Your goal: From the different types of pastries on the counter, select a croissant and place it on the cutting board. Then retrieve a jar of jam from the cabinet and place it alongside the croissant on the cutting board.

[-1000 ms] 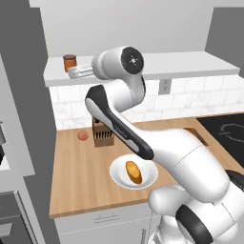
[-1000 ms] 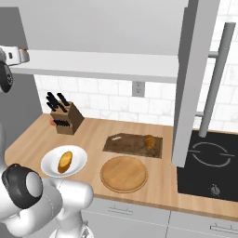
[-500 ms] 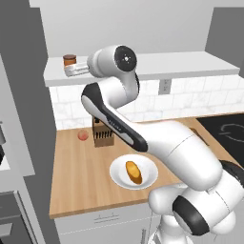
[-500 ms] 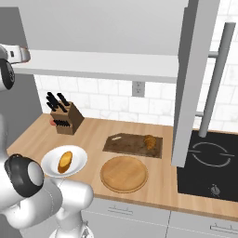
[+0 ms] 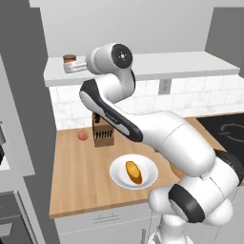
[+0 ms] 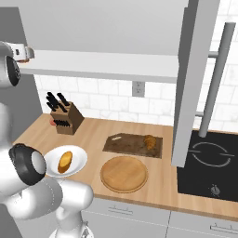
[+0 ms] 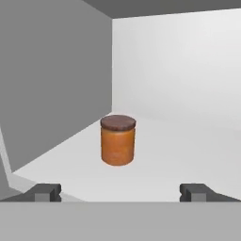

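Note:
The jar of jam [image 7: 117, 140], orange-brown with a dark lid, stands upright on the cabinet shelf [image 7: 188, 150] near its left wall. My gripper [image 7: 121, 193] is open and level with the jar, a short way in front of it, touching nothing. From the left base, the gripper [image 5: 70, 68] sits at the shelf's left end beside the jar [image 5: 69, 59]. The croissant [image 6: 149, 142] lies on the right end of the dark cutting board [image 6: 125, 144] on the counter [image 6: 93, 135]. The golden roll [image 6: 65, 161] rests on a white plate [image 6: 79, 155].
A round wooden plate [image 6: 124, 173] lies in front of the cutting board. A knife block [image 6: 65, 119] stands by the back wall with a small pink fruit [image 5: 83, 135] beside it. A tall grey panel [image 6: 190, 93] and a black cooktop [image 6: 209, 162] are to the right.
The hand has moved a little left along the shelf towards the jar. The jaws stay open and the things on the counter have not moved.

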{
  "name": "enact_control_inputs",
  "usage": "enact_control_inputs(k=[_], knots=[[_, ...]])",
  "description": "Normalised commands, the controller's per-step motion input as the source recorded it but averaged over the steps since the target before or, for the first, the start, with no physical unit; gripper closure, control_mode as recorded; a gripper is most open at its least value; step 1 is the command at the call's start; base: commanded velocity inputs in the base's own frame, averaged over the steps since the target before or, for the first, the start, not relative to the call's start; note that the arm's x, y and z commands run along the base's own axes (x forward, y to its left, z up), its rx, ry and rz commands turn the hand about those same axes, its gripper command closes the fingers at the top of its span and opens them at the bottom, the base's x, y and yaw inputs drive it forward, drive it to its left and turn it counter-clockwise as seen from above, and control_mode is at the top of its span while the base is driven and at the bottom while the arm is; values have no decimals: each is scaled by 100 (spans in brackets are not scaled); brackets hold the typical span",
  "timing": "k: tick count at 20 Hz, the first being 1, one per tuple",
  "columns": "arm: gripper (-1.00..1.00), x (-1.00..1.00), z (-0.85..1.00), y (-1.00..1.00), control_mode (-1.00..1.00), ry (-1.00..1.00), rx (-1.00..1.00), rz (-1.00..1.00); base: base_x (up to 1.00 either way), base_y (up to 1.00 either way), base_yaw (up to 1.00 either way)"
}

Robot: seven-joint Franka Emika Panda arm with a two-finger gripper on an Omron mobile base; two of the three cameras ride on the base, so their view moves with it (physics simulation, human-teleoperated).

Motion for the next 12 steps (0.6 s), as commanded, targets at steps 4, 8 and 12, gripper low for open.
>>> enact_control_inputs(k=[4,8,12], knots=[[-100,46,0,6,-100,0,0,0,0,0,0],[-100,33,-1,34,-100,0,0,0,0,0,0],[-100,27,-6,20,-100,0,0,0,0,0,0]])
